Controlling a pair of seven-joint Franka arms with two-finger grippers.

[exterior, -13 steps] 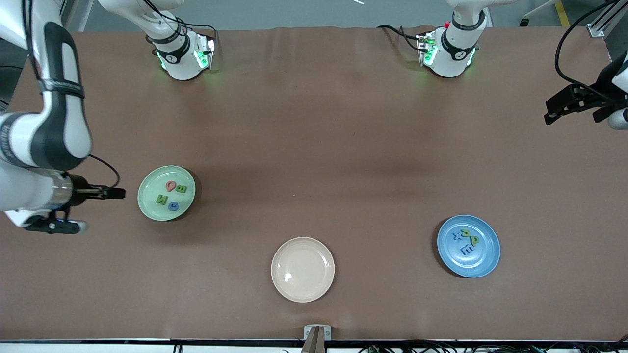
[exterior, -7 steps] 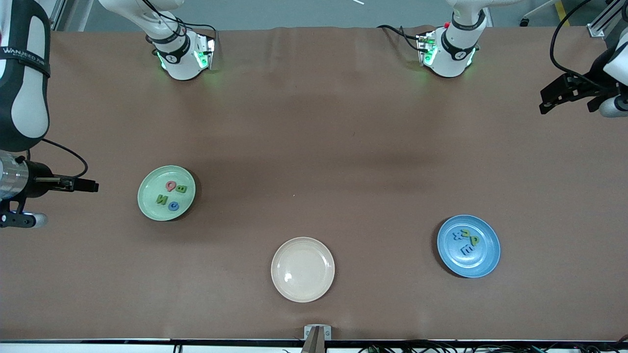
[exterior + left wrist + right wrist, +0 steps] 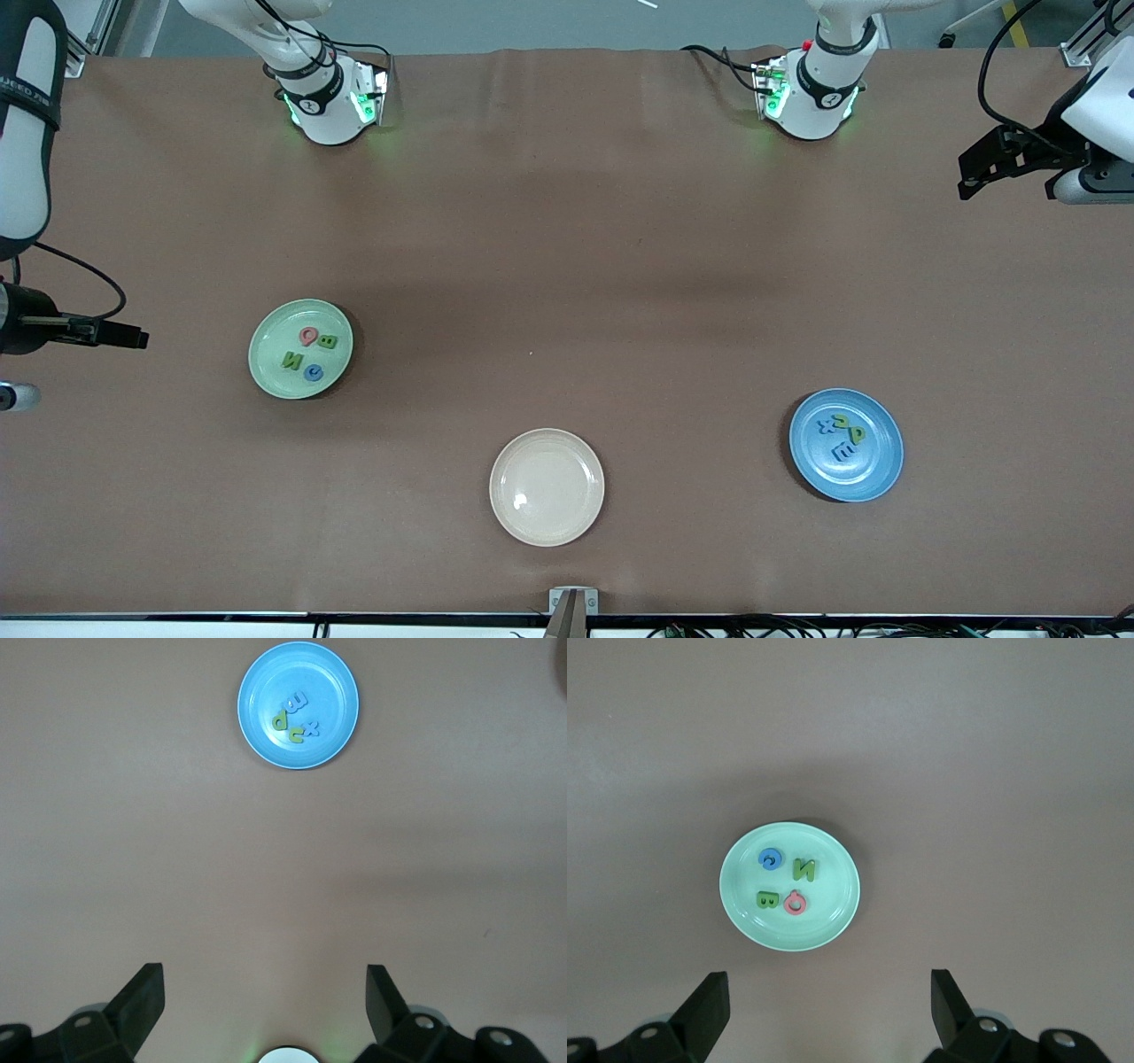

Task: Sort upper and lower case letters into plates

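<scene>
The pale green plate lies toward the right arm's end and holds a red Q, a green B, a green N and a blue G. The blue plate lies toward the left arm's end with a blue x, a green c, a green p and a blue m in it. My right gripper hangs open and empty over bare table beside the green plate. High above the table, my left gripper is open and empty, well away from the blue plate.
A cream plate with nothing in it lies near the table's front edge, between the two other plates. The two arm bases stand along the table's farthest edge. A small metal bracket sits at the front edge.
The right arm has drawn back toward its own end of the table. The right hand has slid almost out of the front view. The plates and letters have not moved.
</scene>
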